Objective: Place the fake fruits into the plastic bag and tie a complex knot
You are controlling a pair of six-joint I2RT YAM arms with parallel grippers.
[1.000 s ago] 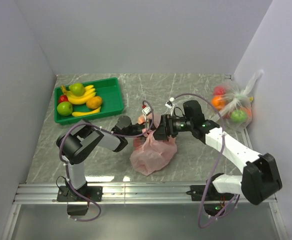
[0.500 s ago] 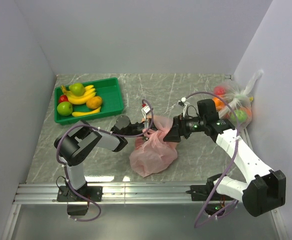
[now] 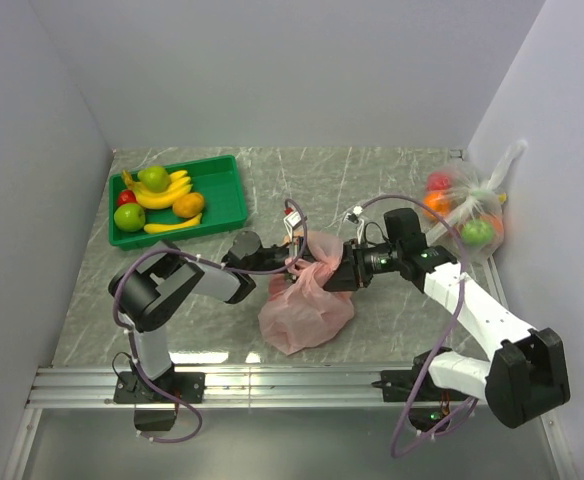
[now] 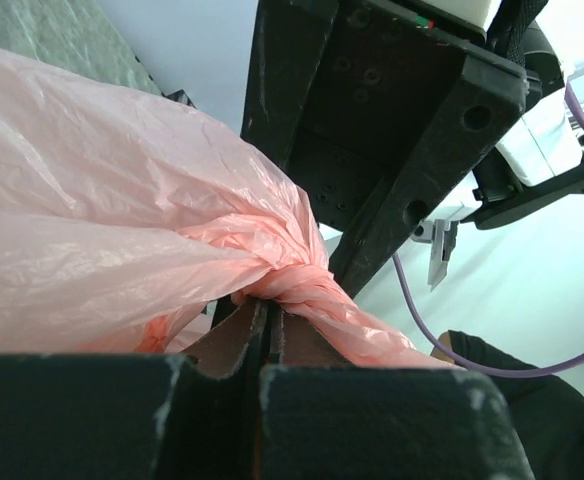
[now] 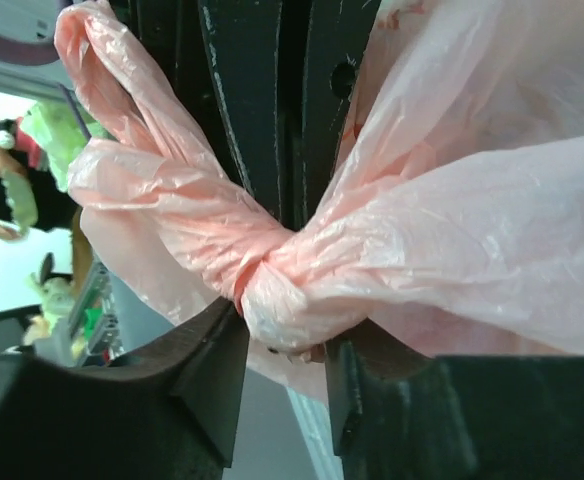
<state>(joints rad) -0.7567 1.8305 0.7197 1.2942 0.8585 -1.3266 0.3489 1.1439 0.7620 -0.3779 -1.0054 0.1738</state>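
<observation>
The pink plastic bag lies bulging in the middle of the table, its top gathered into a twisted bunch. My left gripper comes at that bunch from the left. In the left wrist view the left gripper is shut on a twisted pink strand. My right gripper meets the bunch from the right. In the right wrist view the right gripper has both fingers pressed against the knot. Several fake fruits lie in a green tray. What the pink bag holds is hidden.
The green tray sits at the back left. A clear bag of fruits with a white tufted top leans in the back right corner by the wall. Grey walls close in on the left, back and right.
The right gripper drew back to the right, then came back in at the bag's neck, and its jaws narrowed from wide open onto the knot. The left gripper kept its hold.
</observation>
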